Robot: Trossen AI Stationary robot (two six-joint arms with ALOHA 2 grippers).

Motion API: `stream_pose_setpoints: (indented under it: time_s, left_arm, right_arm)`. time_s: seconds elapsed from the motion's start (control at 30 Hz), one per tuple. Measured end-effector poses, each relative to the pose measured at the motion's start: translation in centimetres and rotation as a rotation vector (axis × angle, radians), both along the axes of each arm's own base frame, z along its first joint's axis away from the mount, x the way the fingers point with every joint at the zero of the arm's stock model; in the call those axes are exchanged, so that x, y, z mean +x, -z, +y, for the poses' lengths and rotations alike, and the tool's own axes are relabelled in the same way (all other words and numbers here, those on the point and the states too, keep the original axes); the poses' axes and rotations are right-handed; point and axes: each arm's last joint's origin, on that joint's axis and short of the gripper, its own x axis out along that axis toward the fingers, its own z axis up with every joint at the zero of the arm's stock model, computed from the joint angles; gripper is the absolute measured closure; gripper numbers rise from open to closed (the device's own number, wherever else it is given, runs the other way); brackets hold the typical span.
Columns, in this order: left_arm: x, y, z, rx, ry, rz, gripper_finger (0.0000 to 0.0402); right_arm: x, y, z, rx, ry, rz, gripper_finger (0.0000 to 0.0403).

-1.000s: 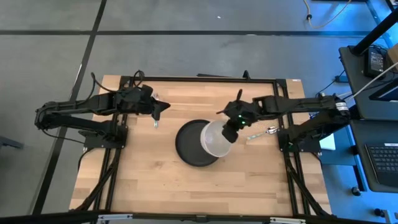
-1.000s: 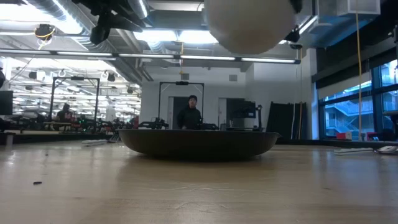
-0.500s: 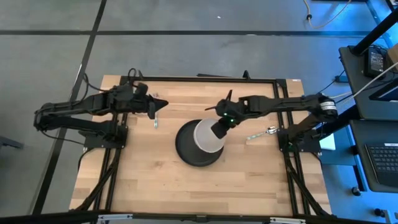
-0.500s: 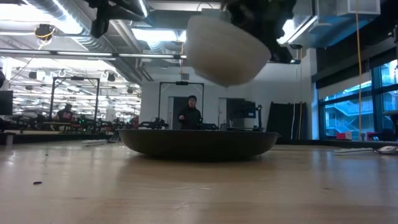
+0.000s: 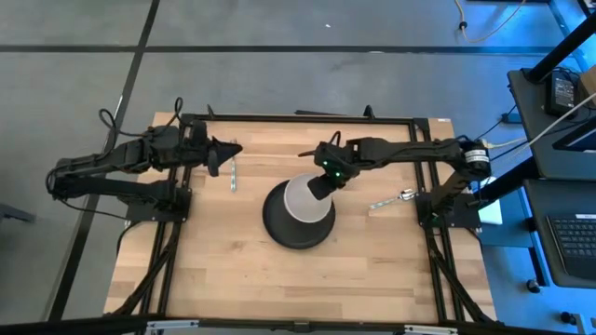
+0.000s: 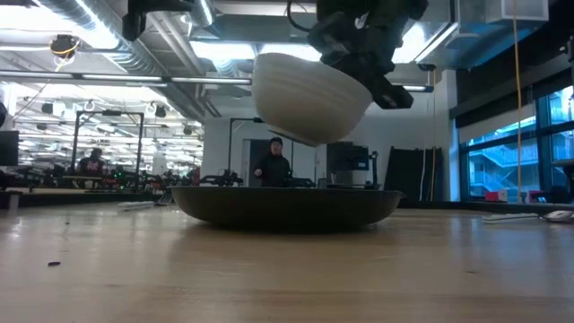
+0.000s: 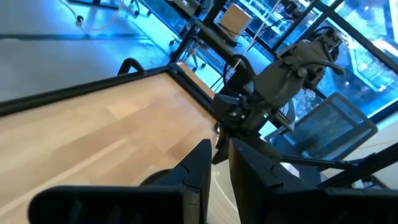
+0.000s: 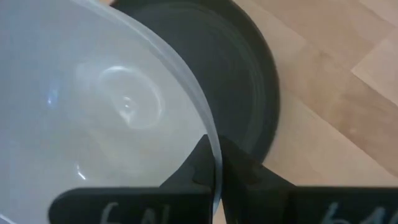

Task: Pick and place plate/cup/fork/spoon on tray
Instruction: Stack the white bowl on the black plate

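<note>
My right jaws [image 5: 319,180] pinch the rim of the white cup [image 5: 304,198], holding it tilted in the air above the black plate [image 5: 279,226] on the wooden worktop [image 5: 223,261]. My left jaws [image 5: 229,150] hang slightly open near the fork [image 5: 233,174]; the spoon [image 5: 395,198] lies well apart

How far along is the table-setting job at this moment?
Nothing looks finished, and no tray shows. In hand: the right gripper holds the cup by its rim, in the air above the plate. Left: the fork and the spoon lie untouched on the table. The left gripper waits near the fork.
</note>
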Motion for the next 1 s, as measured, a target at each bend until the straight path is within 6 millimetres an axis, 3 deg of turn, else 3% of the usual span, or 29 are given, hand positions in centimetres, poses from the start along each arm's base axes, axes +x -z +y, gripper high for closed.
stream_pose_setpoints:
  time_s: [0.43, 0.67, 1.0]
  left_arm:
    - [-0.1, 0.0, 0.0, 0.054, 0.011, 0.016, 0.0351]
    - [-0.1, 0.0, 0.0, 0.056, 0.006, 0.017, 0.0351]
    - [-0.1, 0.0, 0.1, 0.081, -0.008, 0.026, 0.0351]
  right_arm:
    - [1.1, 2.4, -0.1, 0.091, 0.047, 0.124, 0.0395]
    - [1.1, 2.3, -0.1, 0.110, 0.070, 0.123, 0.0395]
    - [2.7, 3.7, 0.2, 0.148, 0.038, 0.070, 0.0395]
